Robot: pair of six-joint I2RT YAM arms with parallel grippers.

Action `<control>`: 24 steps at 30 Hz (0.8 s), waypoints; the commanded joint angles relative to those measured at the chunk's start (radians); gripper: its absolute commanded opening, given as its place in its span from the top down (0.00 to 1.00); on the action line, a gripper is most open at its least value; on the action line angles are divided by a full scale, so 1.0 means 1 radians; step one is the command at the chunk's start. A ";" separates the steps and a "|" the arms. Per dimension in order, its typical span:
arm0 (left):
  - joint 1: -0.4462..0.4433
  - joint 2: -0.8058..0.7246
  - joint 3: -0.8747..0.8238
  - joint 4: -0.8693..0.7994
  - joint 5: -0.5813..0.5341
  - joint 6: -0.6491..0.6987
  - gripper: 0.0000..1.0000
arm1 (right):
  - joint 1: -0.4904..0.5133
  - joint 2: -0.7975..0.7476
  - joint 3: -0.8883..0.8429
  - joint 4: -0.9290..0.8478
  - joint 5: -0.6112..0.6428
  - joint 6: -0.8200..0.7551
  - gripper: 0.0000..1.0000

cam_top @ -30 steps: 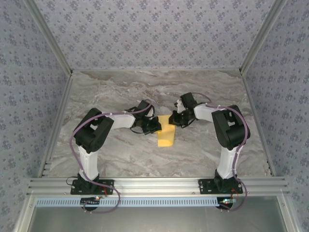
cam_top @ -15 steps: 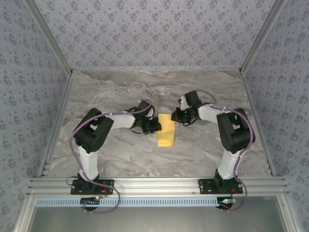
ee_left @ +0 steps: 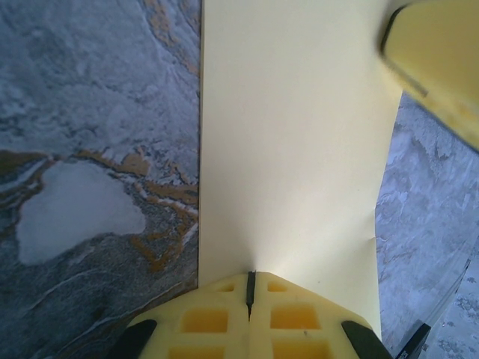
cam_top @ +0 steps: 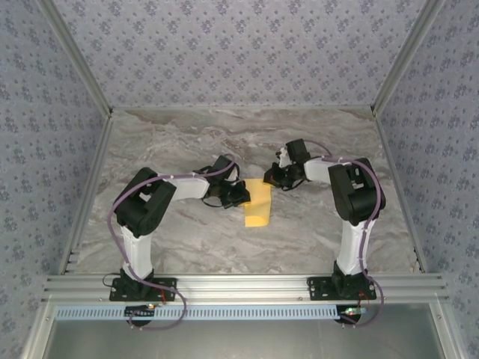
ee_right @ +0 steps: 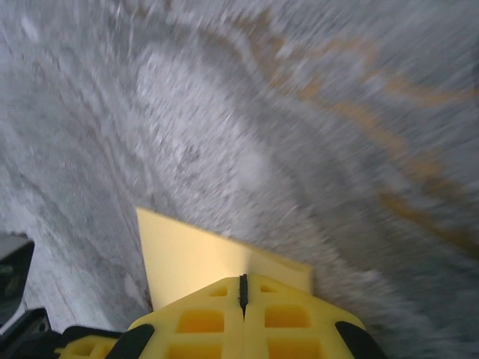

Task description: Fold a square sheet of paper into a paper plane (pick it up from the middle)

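At the centre of the grey marbled tabletop [cam_top: 187, 134] lies a folded, oblong sheet of thin yellow-orange paper [cam_top: 258, 203]. The left gripper [cam_top: 241, 196] is pinched on its left edge. The right gripper [cam_top: 275, 179] has its fingers pressed together at the far right corner.

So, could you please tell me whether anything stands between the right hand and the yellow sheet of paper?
Nothing visible does. The right hand, fingers together, sits at the far corner of the sheet, marble table around it; the left hand sits at its left edge.
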 commanded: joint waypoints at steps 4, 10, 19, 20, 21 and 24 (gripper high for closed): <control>-0.010 0.118 -0.120 -0.291 -0.159 0.012 1.00 | -0.083 0.011 0.060 -0.029 0.156 0.007 1.00; -0.010 0.117 -0.107 -0.291 -0.162 0.013 1.00 | -0.012 -0.122 -0.014 -0.092 0.112 -0.025 1.00; -0.011 0.128 -0.083 -0.306 -0.168 0.026 1.00 | 0.137 -0.164 -0.162 -0.096 0.061 0.015 1.00; -0.011 0.129 -0.079 -0.309 -0.170 0.027 1.00 | 0.140 -0.161 -0.167 -0.101 0.059 0.013 1.00; -0.010 0.128 -0.077 -0.312 -0.172 0.029 1.00 | 0.142 -0.158 -0.169 -0.107 0.054 0.012 1.00; -0.010 0.127 -0.074 -0.315 -0.177 0.028 1.00 | 0.147 -0.160 -0.183 -0.120 0.036 0.001 1.00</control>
